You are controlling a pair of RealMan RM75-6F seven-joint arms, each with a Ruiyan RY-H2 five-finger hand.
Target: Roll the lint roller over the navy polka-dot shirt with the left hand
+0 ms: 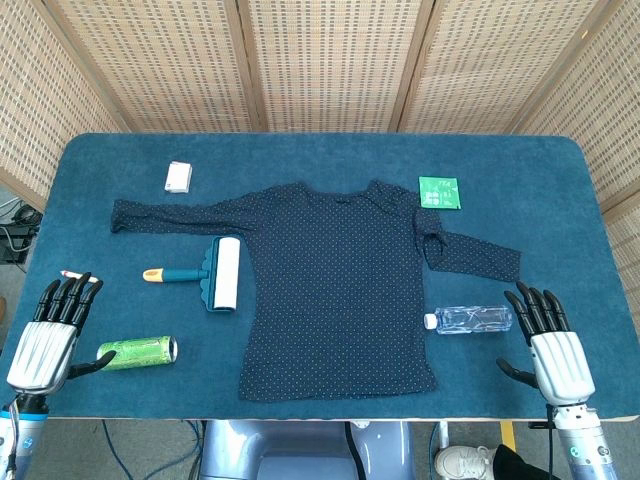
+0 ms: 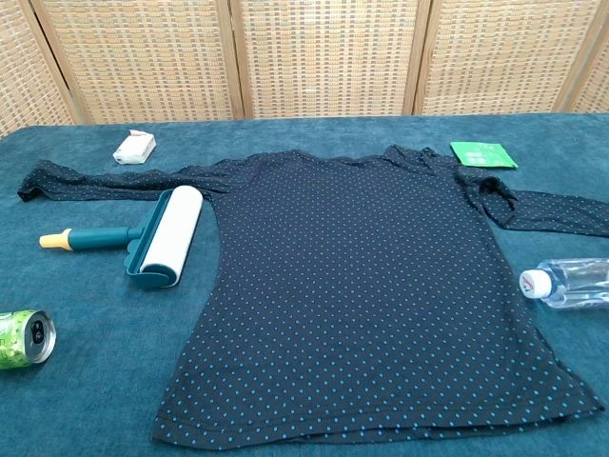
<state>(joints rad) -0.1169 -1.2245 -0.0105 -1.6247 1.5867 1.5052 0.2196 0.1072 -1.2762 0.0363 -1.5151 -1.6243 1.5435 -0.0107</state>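
On the blue table (image 1: 320, 160), the lint roller (image 1: 218, 273) was left beside the polka-dot shirt (image 1: 335, 290); left hand (image 1: 50, 335) and right hand (image 1: 550, 345) were spread, empty; no labels readable.

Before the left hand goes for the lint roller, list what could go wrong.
The green can lies on its side between the left hand and the lint roller; a low reach could send it rolling. The roller's handle lies flat on the table, so fingers may nudge it away. The shirt lies loose, so rolling could bunch it.
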